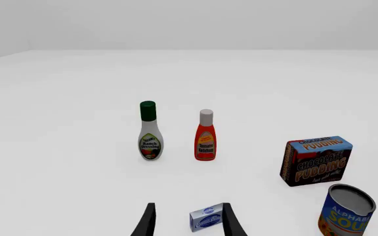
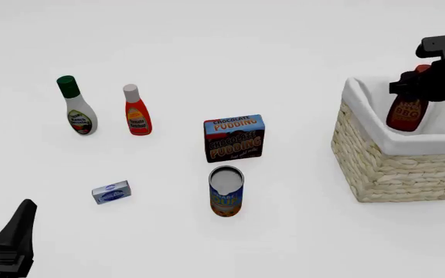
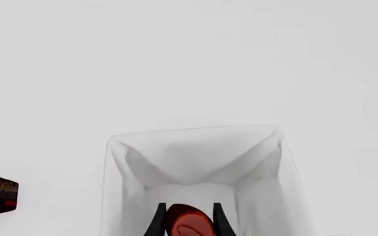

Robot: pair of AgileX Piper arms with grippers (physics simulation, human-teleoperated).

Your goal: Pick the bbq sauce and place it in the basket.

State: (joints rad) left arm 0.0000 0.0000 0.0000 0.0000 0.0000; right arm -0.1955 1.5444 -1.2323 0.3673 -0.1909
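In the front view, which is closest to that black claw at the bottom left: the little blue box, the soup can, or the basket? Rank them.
From the left gripper:
1. Little blue box, just up and right of it.
2. Soup can, mid-table.
3. Basket, far right.

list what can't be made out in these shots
- Basket: floor hidden by its lining in the front view; right side cut off.
- BBQ sauce: middle covered by the right gripper; only its top shows in the right wrist view.
- Left gripper: fingers cut off by the edge.
- Blue packet: print too small.
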